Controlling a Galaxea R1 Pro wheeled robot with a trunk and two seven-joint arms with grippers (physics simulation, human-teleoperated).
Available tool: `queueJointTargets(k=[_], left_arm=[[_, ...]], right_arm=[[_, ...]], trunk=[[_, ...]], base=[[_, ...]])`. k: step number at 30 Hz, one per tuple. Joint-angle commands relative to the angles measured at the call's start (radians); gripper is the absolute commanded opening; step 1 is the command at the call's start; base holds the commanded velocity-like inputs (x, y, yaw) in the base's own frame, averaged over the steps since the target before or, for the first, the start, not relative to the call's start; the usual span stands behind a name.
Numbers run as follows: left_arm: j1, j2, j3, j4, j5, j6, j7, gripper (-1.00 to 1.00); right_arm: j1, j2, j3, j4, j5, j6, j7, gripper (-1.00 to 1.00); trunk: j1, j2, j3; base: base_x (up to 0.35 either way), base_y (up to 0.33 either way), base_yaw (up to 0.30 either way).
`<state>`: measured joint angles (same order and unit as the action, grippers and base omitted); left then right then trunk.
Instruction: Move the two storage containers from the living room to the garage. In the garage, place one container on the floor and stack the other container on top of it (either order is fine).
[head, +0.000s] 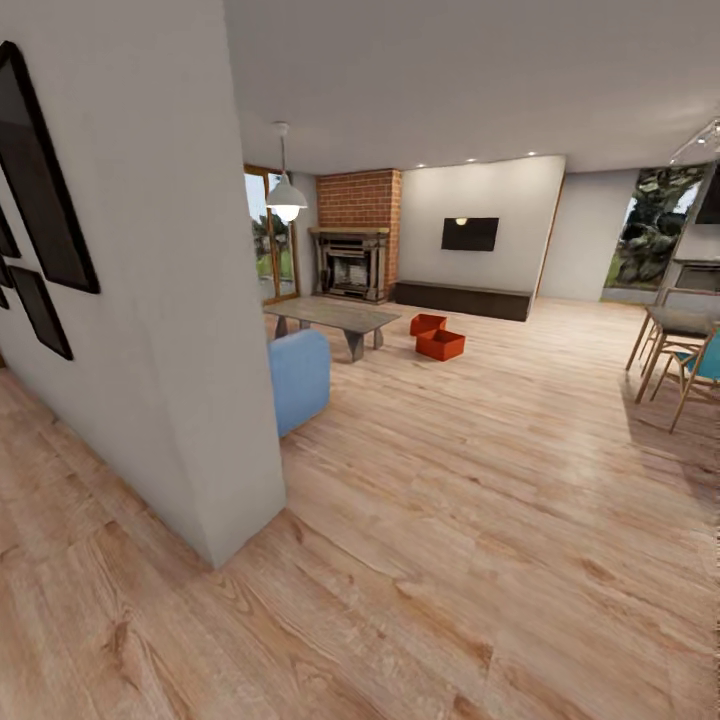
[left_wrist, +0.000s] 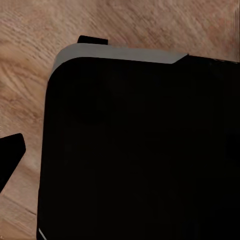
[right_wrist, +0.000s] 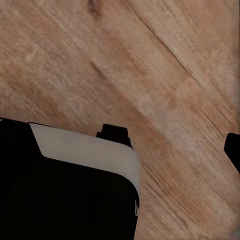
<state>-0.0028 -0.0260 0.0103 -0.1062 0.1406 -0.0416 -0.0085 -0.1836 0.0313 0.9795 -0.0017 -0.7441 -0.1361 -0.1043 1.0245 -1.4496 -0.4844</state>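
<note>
So the two storage containers (head: 436, 338) are sitting on the light wood plank flooring (head: 480, 470) of the living room, touching or nearly so, just beside the grey-topped table (head: 335, 318) and in front of the brick fireplace (head: 355, 235), well apart from the robot. Nothing's been picked up yet by the look of it. My worry from here: the white wall corner (head: 215, 400) juts out right on the near left, and the blue sofa (head: 298, 378) pokes out behind it, so cutting the turn tight could clip the base or left arm on either. The chairs (head: 680, 365) on the right narrow things a bit too. The bins also sit so close that grabbing one may nudge the other. The head view gives the whole room layout; the wrist views just give the floor planks and dark robot body up close, which at least suggests both arms hang down. Can't tell whether either pincer is apart or together.
</note>
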Motion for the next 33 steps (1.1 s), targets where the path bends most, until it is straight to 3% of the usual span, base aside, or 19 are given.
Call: queueJointTargets(k=[1, 9, 25, 33], left_arm=[[0.000, 0.000, 0.000, 0.000, 0.008, -0.003, -0.001, 1.00], [0.000, 0.000, 0.000, 0.000, 0.008, -0.003, -0.001, 1.00], [0.000, 0.000, 0.001, 0.000, 0.008, -0.004, -0.001, 1.00], [0.000, 0.000, 0.000, 0.000, 0.008, -0.003, -0.001, 1.00]], right_arm=[[0.000, 0.000, 0.008, 0.000, -0.008, -0.002, -0.003, 1.00], [0.000, 0.000, 0.008, 0.000, -0.008, -0.001, -0.003, 1.00], [0.000, 0.000, 0.008, 0.000, -0.008, -0.002, -0.003, 1.00], [0.000, -0.001, 0.009, 0.000, -0.008, -0.001, -0.003, 1.00]], trunk=[[0.001, 0.000, -0.001], [0.001, 0.000, -0.001], [0.001, 0.000, -0.001], [0.001, 0.000, -0.001]], base=[[0.322, 0.000, -0.242], [0.322, 0.000, -0.210], [0.322, 0.000, -0.007], [0.322, 0.000, -0.192]])
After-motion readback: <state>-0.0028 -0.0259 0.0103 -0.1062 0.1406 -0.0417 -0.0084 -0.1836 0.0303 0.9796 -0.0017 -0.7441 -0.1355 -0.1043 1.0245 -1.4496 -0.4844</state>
